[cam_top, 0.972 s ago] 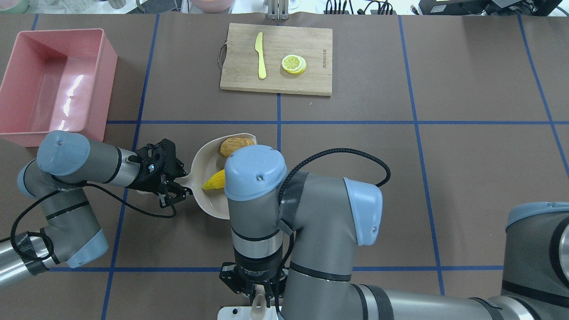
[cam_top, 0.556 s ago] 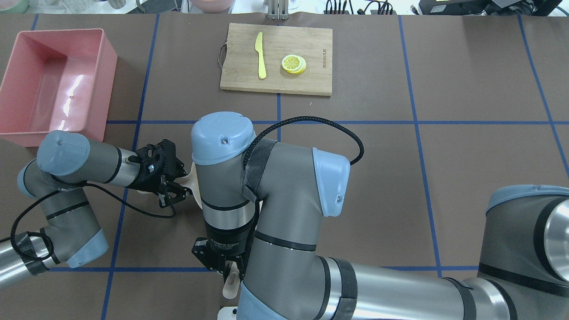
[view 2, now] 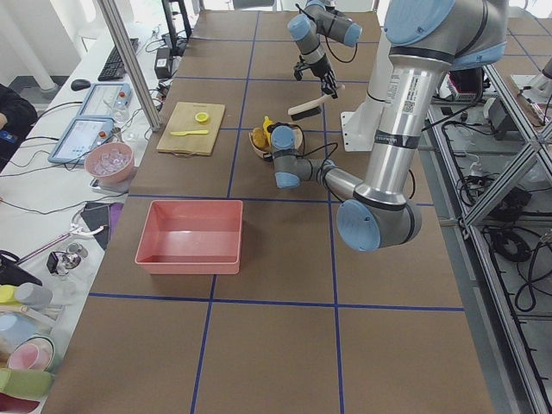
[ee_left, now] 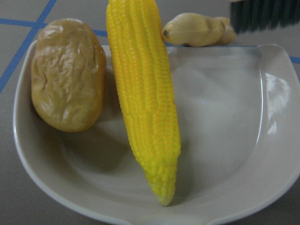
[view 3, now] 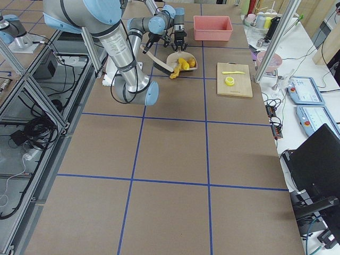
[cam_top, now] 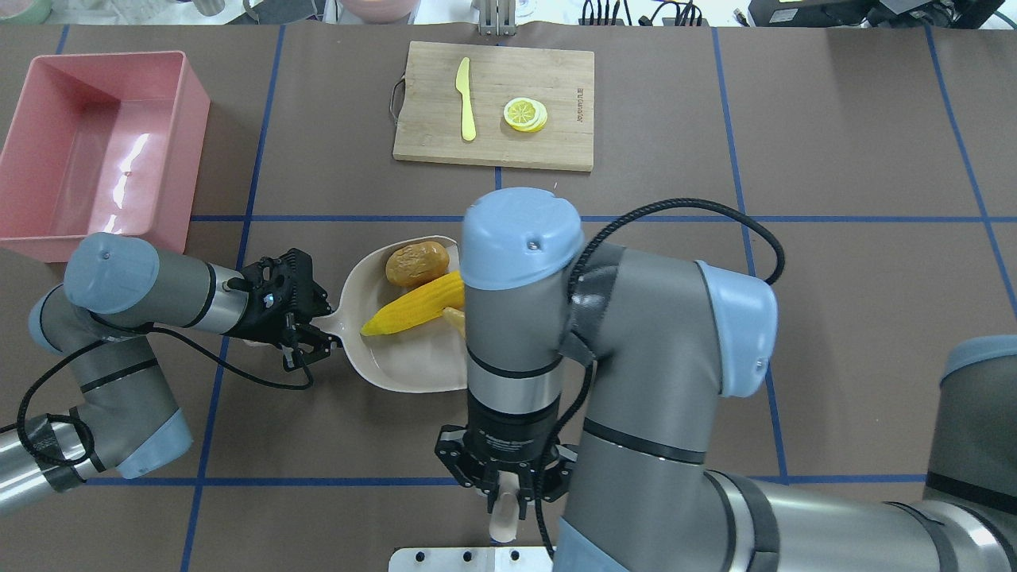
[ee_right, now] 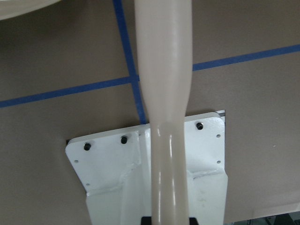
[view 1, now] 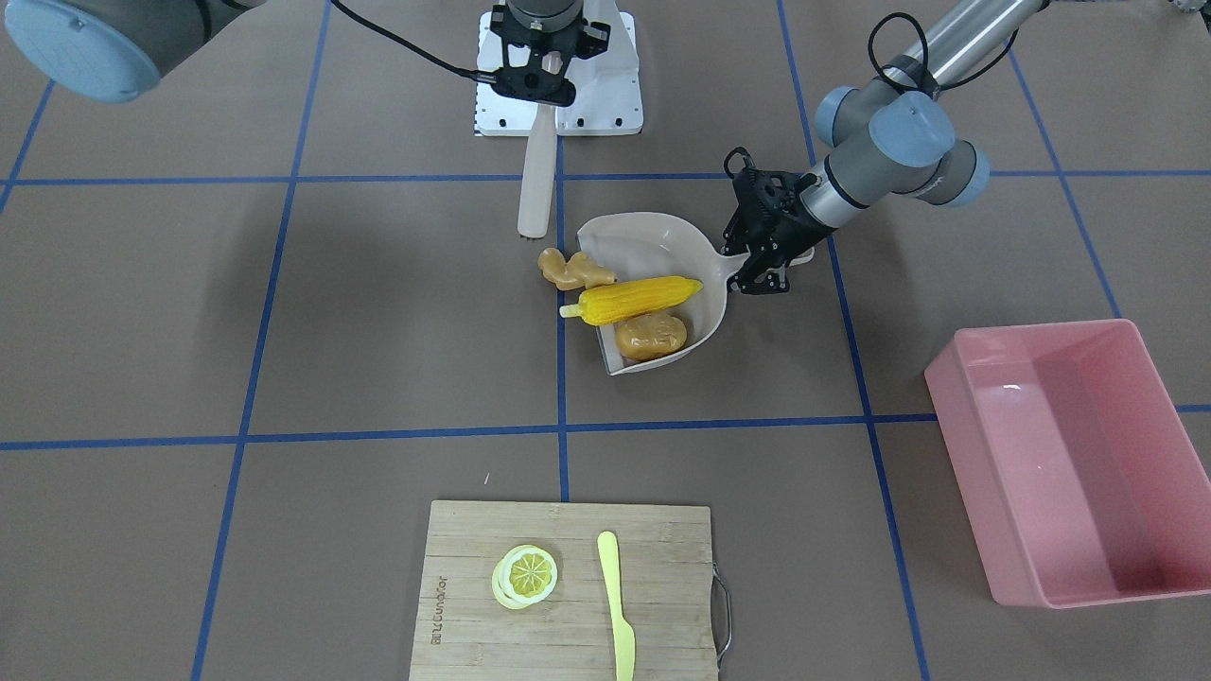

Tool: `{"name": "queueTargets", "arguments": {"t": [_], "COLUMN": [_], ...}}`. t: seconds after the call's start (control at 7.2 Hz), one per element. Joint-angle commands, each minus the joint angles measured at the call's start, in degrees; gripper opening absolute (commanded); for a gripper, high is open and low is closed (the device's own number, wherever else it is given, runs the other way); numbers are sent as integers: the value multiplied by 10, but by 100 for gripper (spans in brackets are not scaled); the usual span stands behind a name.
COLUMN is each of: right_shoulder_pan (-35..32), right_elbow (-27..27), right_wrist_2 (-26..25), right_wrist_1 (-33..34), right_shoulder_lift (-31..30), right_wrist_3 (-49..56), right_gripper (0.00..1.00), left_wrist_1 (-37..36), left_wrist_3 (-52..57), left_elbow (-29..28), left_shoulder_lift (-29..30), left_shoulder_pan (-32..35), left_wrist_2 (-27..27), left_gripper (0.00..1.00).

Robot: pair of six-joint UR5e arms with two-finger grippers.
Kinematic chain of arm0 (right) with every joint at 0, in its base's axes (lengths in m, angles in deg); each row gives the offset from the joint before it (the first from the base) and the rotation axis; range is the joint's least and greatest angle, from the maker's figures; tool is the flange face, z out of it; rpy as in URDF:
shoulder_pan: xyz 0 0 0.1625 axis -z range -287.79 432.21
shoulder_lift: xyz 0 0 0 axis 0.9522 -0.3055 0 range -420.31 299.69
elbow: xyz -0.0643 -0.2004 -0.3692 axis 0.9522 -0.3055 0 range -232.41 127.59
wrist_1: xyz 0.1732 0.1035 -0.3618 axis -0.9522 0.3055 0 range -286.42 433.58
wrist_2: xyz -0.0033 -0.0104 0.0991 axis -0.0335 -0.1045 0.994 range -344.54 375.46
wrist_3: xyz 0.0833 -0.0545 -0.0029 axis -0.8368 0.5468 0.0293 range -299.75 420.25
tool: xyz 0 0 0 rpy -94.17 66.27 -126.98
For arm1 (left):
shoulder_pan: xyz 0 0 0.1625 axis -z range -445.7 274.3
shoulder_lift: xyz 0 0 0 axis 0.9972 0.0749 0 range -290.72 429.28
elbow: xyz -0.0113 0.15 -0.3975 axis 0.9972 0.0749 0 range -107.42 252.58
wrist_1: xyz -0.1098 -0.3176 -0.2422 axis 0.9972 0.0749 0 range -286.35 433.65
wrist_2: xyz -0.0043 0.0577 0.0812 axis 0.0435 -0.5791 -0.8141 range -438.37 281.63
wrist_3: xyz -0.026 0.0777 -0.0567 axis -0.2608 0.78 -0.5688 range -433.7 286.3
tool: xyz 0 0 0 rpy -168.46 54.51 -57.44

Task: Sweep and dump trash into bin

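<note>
Beige dustpan (view 1: 643,241), gripped by the left hand (cam_top: 318,331), is holding corn (view 1: 632,297) and potato (view 1: 651,336); ginger (view 1: 572,270) is awaiting the brush (view 1: 535,180) clamped in the right hand (view 1: 539,90), bin (view 1: 1069,463) standing empty.

No wording could be read with certainty. The wooden cutting board (cam_top: 493,147) carried a short line of dark lettering (cam_top: 578,103) near one short edge, too small to make out, and the black collar above the right gripper (cam_top: 503,499) bore fine white print (cam_top: 508,440), equally illegible. Small square code-like stickers (view 2: 402,86) sat on the left arm's upright tube, also unreadable.
</note>
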Motion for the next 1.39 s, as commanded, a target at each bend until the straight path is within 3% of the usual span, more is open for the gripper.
{"name": "queueTargets", "arguments": {"t": [0.0, 0.42, 1.25], "right_shoulder_pan": [1, 1, -24], "right_elbow": [7, 0, -176], "right_wrist_2": [-4, -1, 2], "right_wrist_1": [0, -3, -48], "right_shoulder_lift": [-40, -26, 107], "right_wrist_3": [41, 44, 43], "right_gripper": [0, 0, 0], "left_wrist_1": [-57, -91, -157], "left_wrist_3": [41, 46, 55], "left_elbow": [25, 44, 66], "left_shoulder_lift": [-2, -2, 0], "left_shoulder_pan": [5, 4, 3], "left_wrist_2": [0, 0, -28], "left_gripper": [47, 49, 42]}}
